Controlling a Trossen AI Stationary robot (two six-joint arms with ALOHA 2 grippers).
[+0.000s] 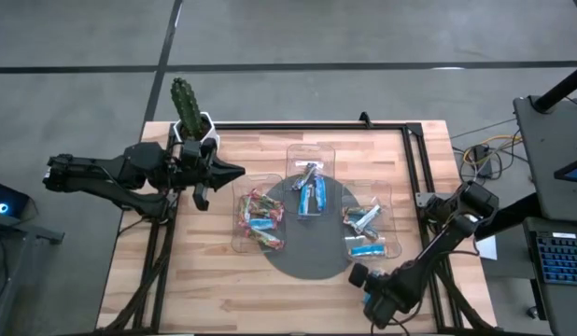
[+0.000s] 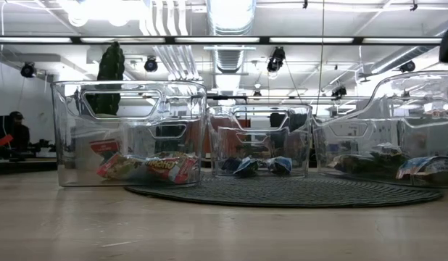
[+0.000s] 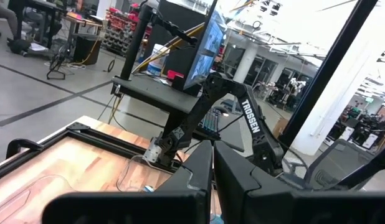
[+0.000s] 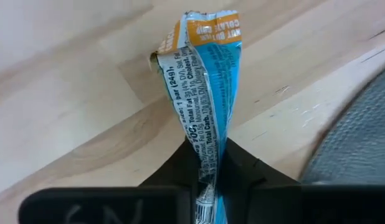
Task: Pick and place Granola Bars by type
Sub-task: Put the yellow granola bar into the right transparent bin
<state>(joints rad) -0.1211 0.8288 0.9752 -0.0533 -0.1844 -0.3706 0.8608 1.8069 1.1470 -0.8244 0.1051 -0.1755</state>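
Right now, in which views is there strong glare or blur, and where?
Low view: ceiling lights glare at the top, and the clear trays reflect them. Left wrist view: bright windows wash out the far room. Right wrist view: the bar is sharp, its print readable. High view: even light.

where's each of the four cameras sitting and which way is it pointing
High view: overhead, facing straight down on the table; both arms show, left gripper by the cactus, right gripper low at the near edge.
Low view: table height, level across three clear trays; no arm shows.
Left wrist view: on the left arm, facing across to the right arm; own shut fingers below.
Right wrist view: facing down at wood; fingers pinch a blue granola bar.
Shared: high and low views both see the round grey mat.
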